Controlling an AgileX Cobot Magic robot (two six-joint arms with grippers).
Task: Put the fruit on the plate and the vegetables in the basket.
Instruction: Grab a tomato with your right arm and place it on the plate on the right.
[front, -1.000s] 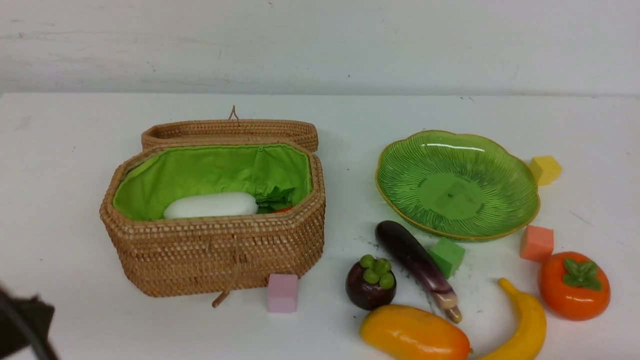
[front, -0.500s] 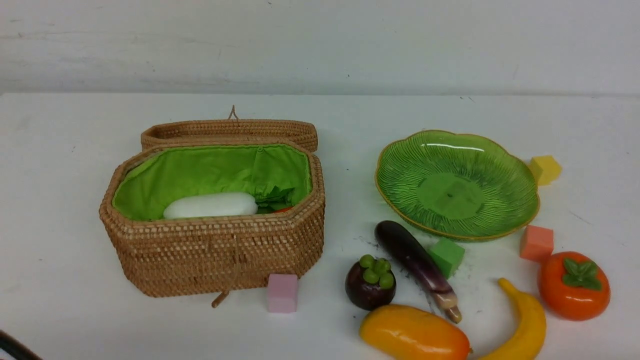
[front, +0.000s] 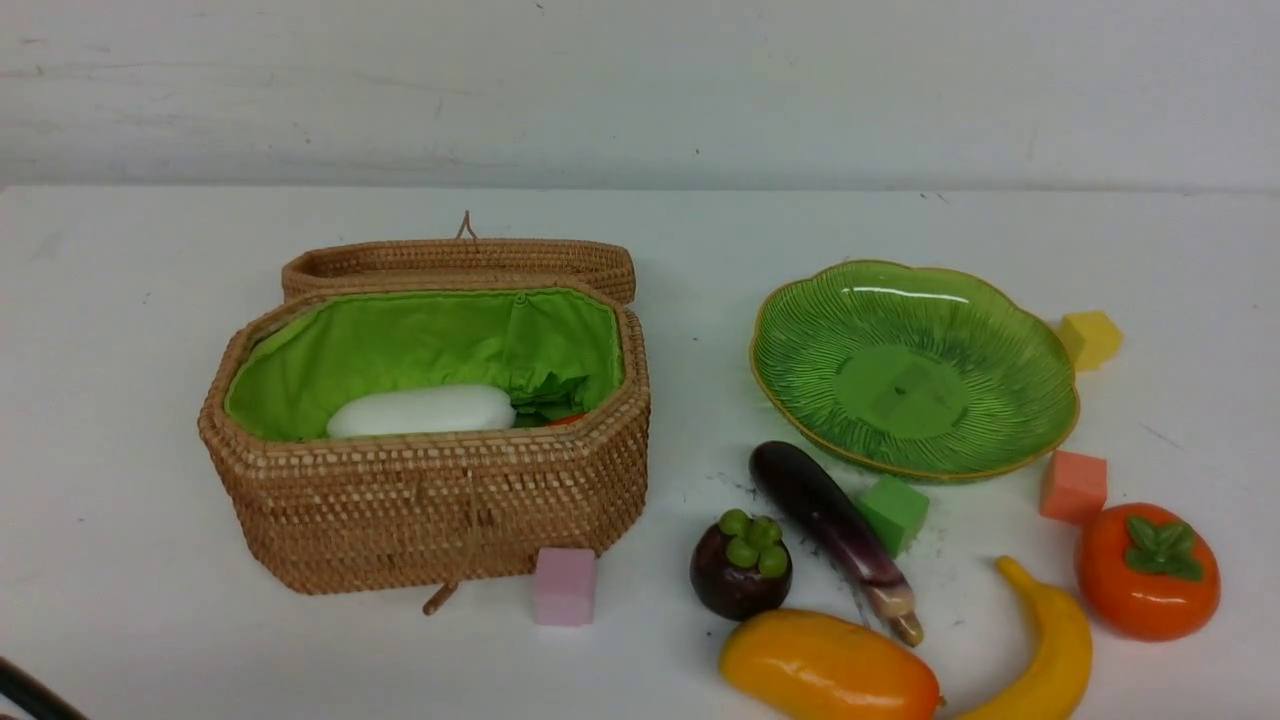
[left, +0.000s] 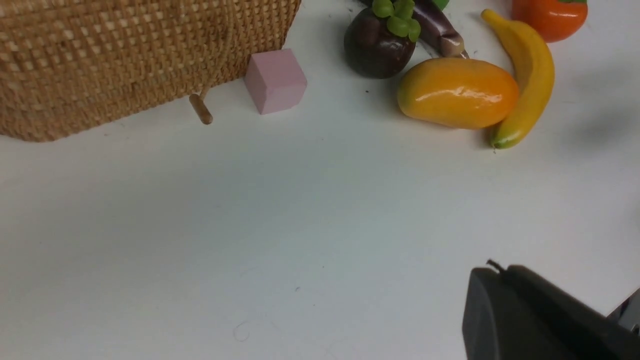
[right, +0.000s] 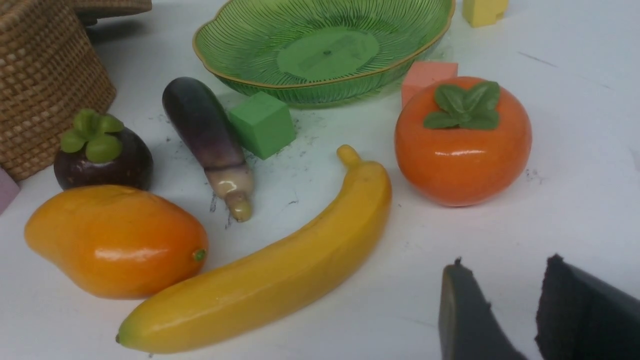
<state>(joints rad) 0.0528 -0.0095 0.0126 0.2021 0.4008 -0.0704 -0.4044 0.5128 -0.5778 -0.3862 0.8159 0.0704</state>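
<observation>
The open basket (front: 430, 500) holds the white radish (front: 420, 410) and a sliver of red-orange carrot (front: 567, 419). To its right the green plate (front: 820, 330) stands bare. In front of the plate lie the eggplant (front: 830, 520), mangosteen (front: 741, 570), mango-like fruit (front: 828, 668), banana (front: 1050, 650) and persimmon (front: 1147, 570). My left gripper (left: 495, 270) is shut and empty, hanging over bare table well short of the basket. My right gripper (right: 506, 261) is open with nothing between its fingers, on the near side of the banana (right: 280, 270) and persimmon (right: 462, 142).
Foam cubes sit among the toys: pink (front: 565, 585) at the basket's front, green (front: 893, 513) against the eggplant, salmon (front: 1073, 487) and yellow (front: 1090, 340) beside the plate. The basket's lid (front: 460, 262) lies open behind it. A dark cable (front: 30, 695) crosses the near-left corner.
The dark part of my left arm at the front view's near-left corner has drawn back out of view, leaving only a cable. The toys have not moved.
</observation>
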